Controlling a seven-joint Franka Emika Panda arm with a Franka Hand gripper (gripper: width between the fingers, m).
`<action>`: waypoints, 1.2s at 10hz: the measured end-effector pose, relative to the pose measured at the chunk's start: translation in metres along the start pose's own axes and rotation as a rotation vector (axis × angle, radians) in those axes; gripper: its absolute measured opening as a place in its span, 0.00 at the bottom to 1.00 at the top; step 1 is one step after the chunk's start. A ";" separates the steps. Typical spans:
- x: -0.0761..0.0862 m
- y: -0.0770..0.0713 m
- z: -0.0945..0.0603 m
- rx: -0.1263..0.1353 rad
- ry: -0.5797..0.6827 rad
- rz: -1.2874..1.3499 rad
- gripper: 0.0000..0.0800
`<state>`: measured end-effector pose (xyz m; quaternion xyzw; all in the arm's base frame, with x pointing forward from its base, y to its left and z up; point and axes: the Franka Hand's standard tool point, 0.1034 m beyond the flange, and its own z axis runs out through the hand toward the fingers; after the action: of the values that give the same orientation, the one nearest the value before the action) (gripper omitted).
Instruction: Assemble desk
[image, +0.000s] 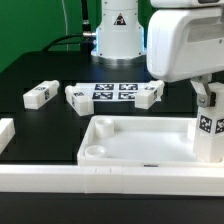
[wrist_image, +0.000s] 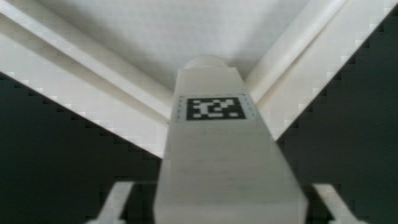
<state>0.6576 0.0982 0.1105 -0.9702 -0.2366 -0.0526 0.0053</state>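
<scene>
The desk top (image: 140, 150), a white tray with a raised rim and round sockets (image: 92, 153) in its corners, lies upside-open near the front rail. One white square leg (image: 209, 135) with a tag stands upright at the top's corner on the exterior view's right. My gripper (image: 207, 100) hangs over this leg. In the wrist view the leg (wrist_image: 217, 150) lies between my fingers (wrist_image: 118, 200), and my gripper (wrist_image: 222, 205) is closed on it. Three more legs (image: 40, 94) (image: 77, 97) (image: 148, 96) lie behind the top.
The marker board (image: 112, 92) lies flat between the loose legs. A long white border rail (image: 100, 180) runs along the front, and a short one (image: 5, 135) stands at the exterior view's left. The robot's base (image: 118, 30) rises at the back.
</scene>
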 end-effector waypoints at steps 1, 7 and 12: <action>0.000 -0.001 0.000 0.003 -0.003 0.114 0.36; -0.001 0.002 0.001 0.006 -0.006 0.734 0.36; -0.002 0.004 0.001 0.000 -0.007 1.232 0.36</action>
<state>0.6581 0.0939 0.1098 -0.9288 0.3673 -0.0368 0.0342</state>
